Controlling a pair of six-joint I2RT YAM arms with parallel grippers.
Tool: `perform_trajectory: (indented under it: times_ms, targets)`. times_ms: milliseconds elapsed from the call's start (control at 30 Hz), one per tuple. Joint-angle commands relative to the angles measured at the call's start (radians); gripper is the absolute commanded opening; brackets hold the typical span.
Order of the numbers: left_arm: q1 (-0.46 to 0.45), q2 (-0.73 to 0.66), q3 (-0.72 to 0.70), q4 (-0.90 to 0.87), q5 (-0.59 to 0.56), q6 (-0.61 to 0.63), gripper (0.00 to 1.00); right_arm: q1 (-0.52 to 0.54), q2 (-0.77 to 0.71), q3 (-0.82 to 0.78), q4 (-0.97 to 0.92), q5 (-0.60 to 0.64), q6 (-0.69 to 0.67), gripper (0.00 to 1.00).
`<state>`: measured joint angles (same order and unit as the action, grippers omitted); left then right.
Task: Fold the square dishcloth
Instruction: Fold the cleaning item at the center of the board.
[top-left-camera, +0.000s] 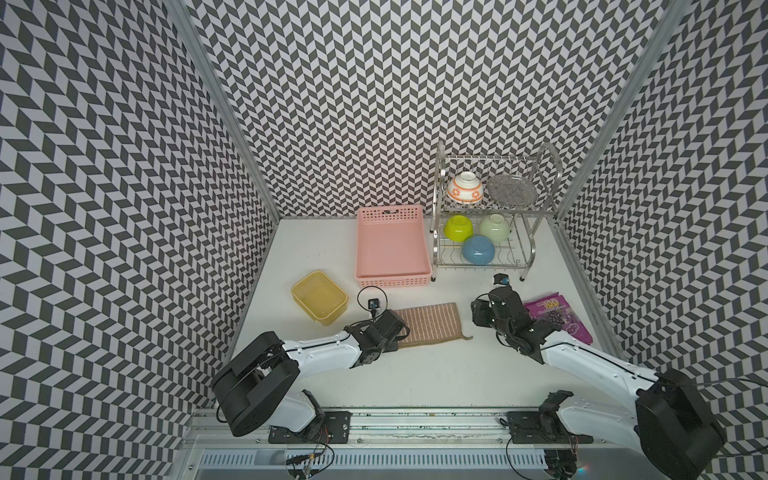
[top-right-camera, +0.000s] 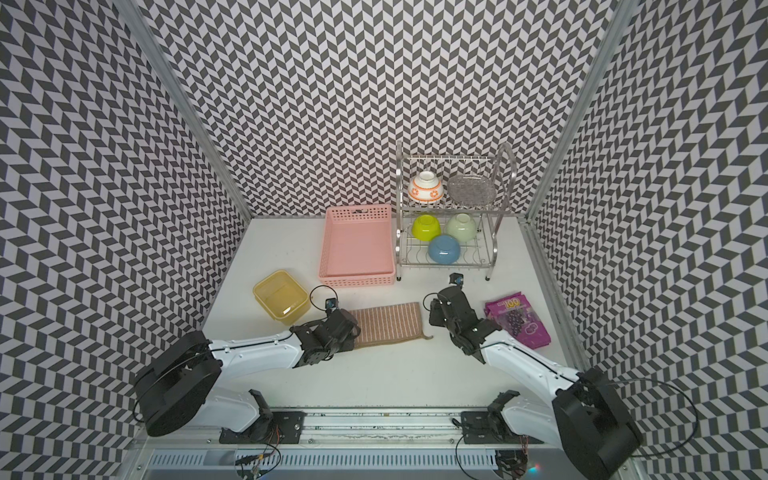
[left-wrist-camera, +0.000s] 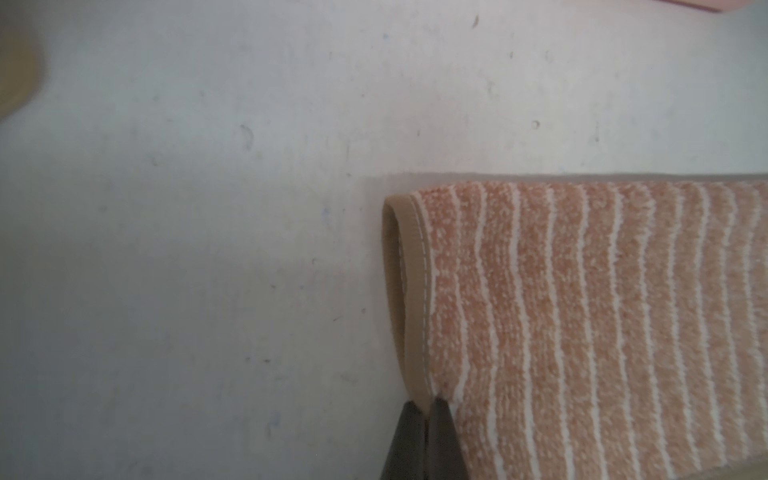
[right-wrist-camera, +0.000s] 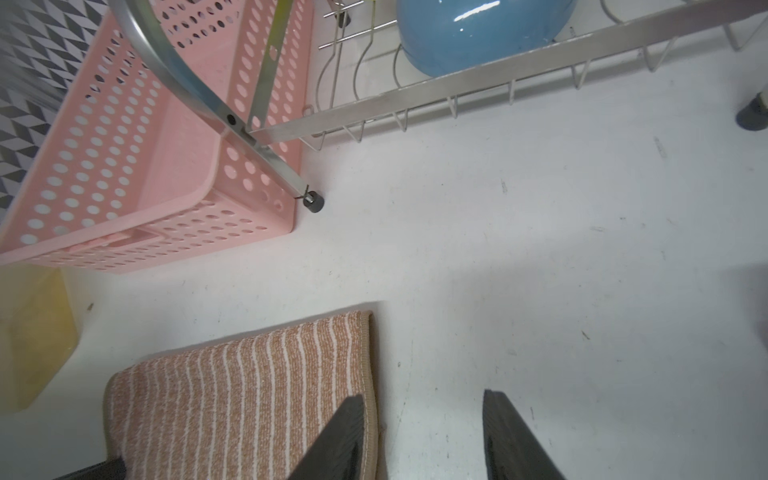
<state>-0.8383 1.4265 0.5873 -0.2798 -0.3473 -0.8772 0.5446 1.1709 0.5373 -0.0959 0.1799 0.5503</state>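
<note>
One square dishcloth (top-left-camera: 428, 322), doubled into a strip, lies on the white table (top-left-camera: 415, 374) in front of the pink basket (top-left-camera: 390, 249), long axis left to right
Cream stripes run front to back; the corner loop (top-left-camera: 465, 337) points right. The left gripper (left-wrist-camera: 428, 405) is clenched on the edging at its left end; the right gripper (right-wrist-camera: 423, 397) stands released, empty, at its right end. Around: one yellow tub (top-left-camera: 319, 297), one purple packet (top-left-camera: 557, 316), one wire rack (top-left-camera: 482, 265) with four bowls (top-left-camera: 478, 249) and one glass plate (top-left-camera: 511, 189)
</note>
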Motion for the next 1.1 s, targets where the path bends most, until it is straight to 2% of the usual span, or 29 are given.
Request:
perform_trajectory:
  times_ms: [0,167,400,567,700,933,1067]
  targets:
    - [0.003,0.019,0.034,-0.244,-0.128,0.001,0.0,-0.006,-0.001,-0.018,0.093,-0.127,-0.004,0.48]
    - [0.002,-0.012,0.122,-0.273,-0.242,0.032,0.0,-0.005,0.061,-0.005,0.124,-0.285,-0.039,0.47]
    - [0.003,-0.044,0.171,-0.25,-0.268,0.088,0.0,-0.001,0.136,0.012,0.172,-0.443,-0.062,0.41]
    - [0.002,-0.06,0.192,-0.216,-0.208,0.144,0.0,0.0,0.178,0.008,0.203,-0.466,-0.045,0.36]
    - [0.001,-0.076,0.204,-0.177,-0.133,0.19,0.0,0.002,0.213,-0.002,0.233,-0.474,-0.023,0.35]
    - [0.001,-0.082,0.236,-0.159,-0.091,0.228,0.0,0.002,0.271,-0.016,0.277,-0.467,0.006,0.31]
    - [0.001,-0.074,0.25,-0.159,-0.074,0.239,0.0,0.002,0.296,-0.019,0.269,-0.436,0.014,0.24]
